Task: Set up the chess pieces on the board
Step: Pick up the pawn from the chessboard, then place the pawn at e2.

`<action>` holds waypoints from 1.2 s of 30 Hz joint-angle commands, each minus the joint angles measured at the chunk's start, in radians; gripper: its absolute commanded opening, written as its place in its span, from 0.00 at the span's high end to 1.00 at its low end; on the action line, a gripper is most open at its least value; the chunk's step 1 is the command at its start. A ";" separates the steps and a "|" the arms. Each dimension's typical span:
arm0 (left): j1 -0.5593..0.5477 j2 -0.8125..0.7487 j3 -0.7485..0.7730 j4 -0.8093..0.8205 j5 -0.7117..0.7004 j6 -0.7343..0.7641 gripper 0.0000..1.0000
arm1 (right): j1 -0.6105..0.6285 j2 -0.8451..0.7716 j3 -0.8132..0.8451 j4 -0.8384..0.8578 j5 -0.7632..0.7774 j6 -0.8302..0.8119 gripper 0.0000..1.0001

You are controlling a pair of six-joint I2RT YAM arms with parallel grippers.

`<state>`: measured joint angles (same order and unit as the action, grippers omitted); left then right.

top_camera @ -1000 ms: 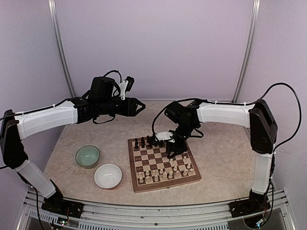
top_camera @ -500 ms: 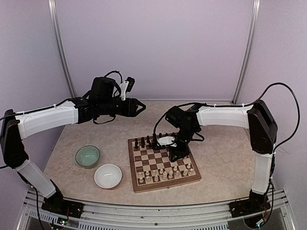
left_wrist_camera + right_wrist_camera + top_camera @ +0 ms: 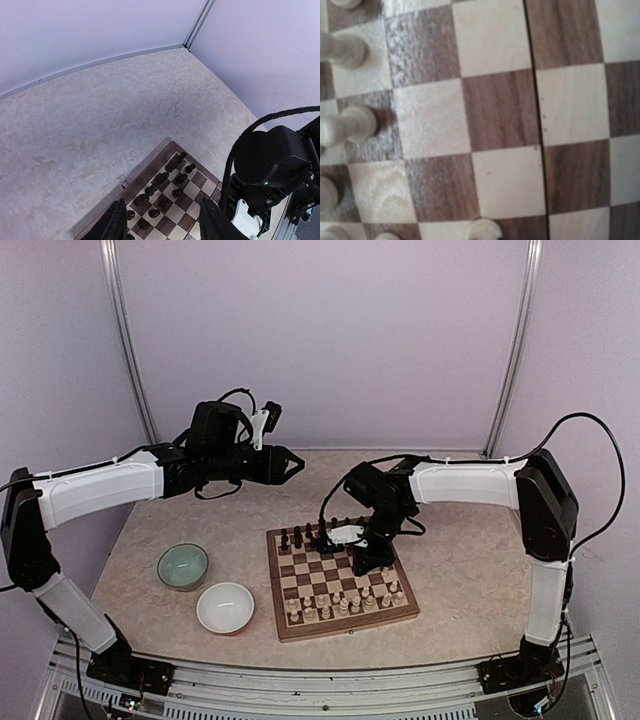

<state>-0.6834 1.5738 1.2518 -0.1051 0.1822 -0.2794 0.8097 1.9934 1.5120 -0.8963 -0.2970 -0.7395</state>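
Marbled bench (image 3: 470, 570) enclosed by lilac walls (image 3: 320, 340); near edge cut off behind a metal rail (image 3: 320, 680) in top view.

Above bench, left arm (image 3: 100, 490) held high, reaching toward rear centre, well apart from board (image 3: 312, 570). Opposite, right arm (image 3: 470, 482) angled down over far right part of board.

Board flat at bench centre, just right of white bowl (image 3: 225, 607), with green bowl (image 3: 183, 566) near that, further left. Bowls shown in top view only. In left wrist view, only one corner of board shown, remainder cut off by frame edge and by black housing of right arm. In right wrist view, only a close, slightly blurred patch of squares, crossed by a thin dark line.

At bottom of left wrist view, left hand (image 3: 164, 204): fingers (image 3: 117, 222) spread, nothing between them, bases cut off by frame.

In top view, right hand (image 3: 367, 558) low over board, masked by own wrist; fingers outside right wrist view. Pressed together; whether pinching a piece, cannot tell.

Along far edge of board, dark pieces (image 3: 308, 536), right end of group hidden under right arm in top view; clearer in left wrist view, types hard to make out. Along near edge, cream pieces (image 3: 345, 602); in right wrist view a few cropped at left and bottom edges, seen from above.
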 commanded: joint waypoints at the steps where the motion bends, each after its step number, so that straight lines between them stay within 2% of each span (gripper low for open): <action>1: 0.004 0.003 0.031 -0.005 0.015 0.015 0.50 | 0.038 -0.011 0.024 -0.022 -0.011 -0.004 0.93; 26: 0.002 0.008 0.032 -0.007 0.022 0.013 0.50 | 0.109 0.012 0.019 -0.083 -0.041 -0.023 0.93; 33: 0.002 0.008 0.032 -0.007 0.023 0.013 0.50 | 0.118 0.017 0.017 -0.080 -0.046 -0.018 0.91; 36: 0.002 0.009 0.032 -0.007 0.023 0.013 0.50 | 0.119 0.019 0.015 -0.076 -0.038 -0.017 0.85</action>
<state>-0.6834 1.5761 1.2518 -0.1051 0.1955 -0.2798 0.9134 1.9968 1.5131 -0.9581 -0.3252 -0.7506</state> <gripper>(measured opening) 0.497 0.122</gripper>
